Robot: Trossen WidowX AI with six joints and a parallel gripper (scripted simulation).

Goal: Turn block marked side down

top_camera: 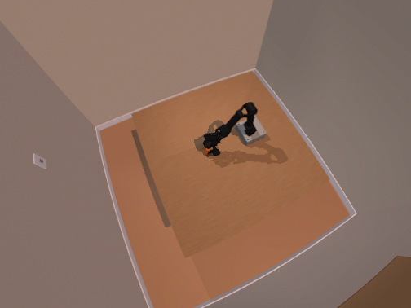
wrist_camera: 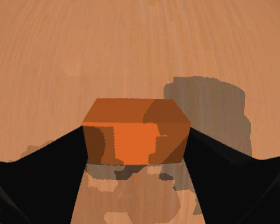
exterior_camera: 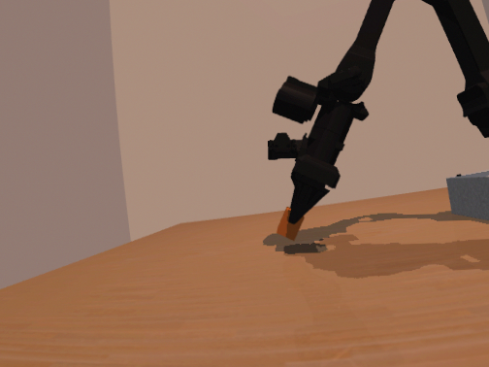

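Observation:
An orange block (top_camera: 206,151) (exterior_camera: 285,228) (wrist_camera: 135,143) is held between the two black fingers of my gripper (exterior_camera: 294,220) (wrist_camera: 135,131). The gripper is shut on it, one finger at each end in the wrist view. In the exterior view the gripper leans, with its fingers pointing down and to the left, and the block is tilted with it. The block's lower end is a little above the table (exterior_camera: 194,290), with a dark shadow beneath and to the right. Two plain orange faces show in the wrist view. No mark can be made out, so I cannot tell where the marked side points.
The arm's grey base (top_camera: 257,135) (exterior_camera: 468,198) stands on the table, to the right of the gripper in the top and exterior views. Shadows of the arm lie across the wood around the block. The table's left edge (top_camera: 159,192) is beyond the gripper in the top view.

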